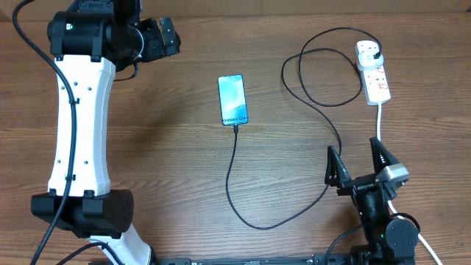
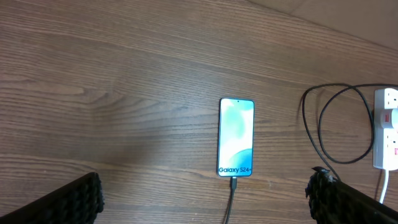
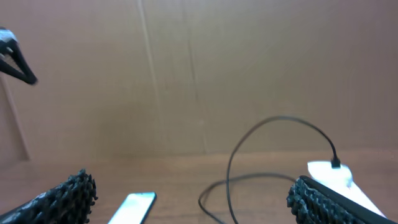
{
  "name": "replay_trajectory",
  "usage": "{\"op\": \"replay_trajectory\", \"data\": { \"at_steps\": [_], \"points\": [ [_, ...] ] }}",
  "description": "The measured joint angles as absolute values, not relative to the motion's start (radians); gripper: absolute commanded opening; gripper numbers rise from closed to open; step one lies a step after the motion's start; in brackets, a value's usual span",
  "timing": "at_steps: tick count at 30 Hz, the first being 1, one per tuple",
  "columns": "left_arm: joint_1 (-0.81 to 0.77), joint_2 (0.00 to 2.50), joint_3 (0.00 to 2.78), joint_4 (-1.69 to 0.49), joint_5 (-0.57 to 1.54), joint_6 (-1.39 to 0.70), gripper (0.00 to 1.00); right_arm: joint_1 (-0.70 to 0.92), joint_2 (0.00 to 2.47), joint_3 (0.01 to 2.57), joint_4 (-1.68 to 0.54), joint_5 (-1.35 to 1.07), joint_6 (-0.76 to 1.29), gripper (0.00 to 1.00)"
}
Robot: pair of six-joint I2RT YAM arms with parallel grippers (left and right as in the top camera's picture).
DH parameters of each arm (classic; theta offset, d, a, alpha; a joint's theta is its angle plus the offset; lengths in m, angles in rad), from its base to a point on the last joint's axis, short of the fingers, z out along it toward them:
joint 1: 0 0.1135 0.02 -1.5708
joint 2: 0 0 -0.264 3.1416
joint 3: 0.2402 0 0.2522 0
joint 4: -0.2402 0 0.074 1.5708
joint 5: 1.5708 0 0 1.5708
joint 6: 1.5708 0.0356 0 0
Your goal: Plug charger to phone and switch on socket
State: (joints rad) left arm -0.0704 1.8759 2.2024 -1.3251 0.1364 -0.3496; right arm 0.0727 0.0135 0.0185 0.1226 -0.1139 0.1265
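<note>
Phone (image 1: pixel 232 100) is lying flat in the middle of the table (image 1: pixel 162 140), screen lit. The charger (image 1: pixel 234 184) tip sits right at its bottom edge and looks plugged in. The black cable loops round to the socket (image 1: pixel 373 72) on the right, plug seated in its far end. Neither arm is touching anything: left gripper (image 1: pixel 174 37) gapes wide far left, right gripper (image 1: pixel 355 153) is wide too, beside the white cord (image 1: pixel 380 121).
</note>
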Motion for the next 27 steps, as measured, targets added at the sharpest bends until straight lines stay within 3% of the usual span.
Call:
{"op": "replay_trajectory", "data": {
  "at_steps": [10, 27],
  "points": [
    [-0.070, 1.876, 2.202, -1.325, 0.136, -0.350, 1.00, 0.073, 0.012, 0.019, -0.079, -0.095, 0.126, 1.00],
    [-0.070, 1.876, 2.202, -1.325, 0.136, -0.350, 1.00, 0.073, 0.012, 0.019, -0.083, -0.086, 0.127, 1.00]
  ]
}}
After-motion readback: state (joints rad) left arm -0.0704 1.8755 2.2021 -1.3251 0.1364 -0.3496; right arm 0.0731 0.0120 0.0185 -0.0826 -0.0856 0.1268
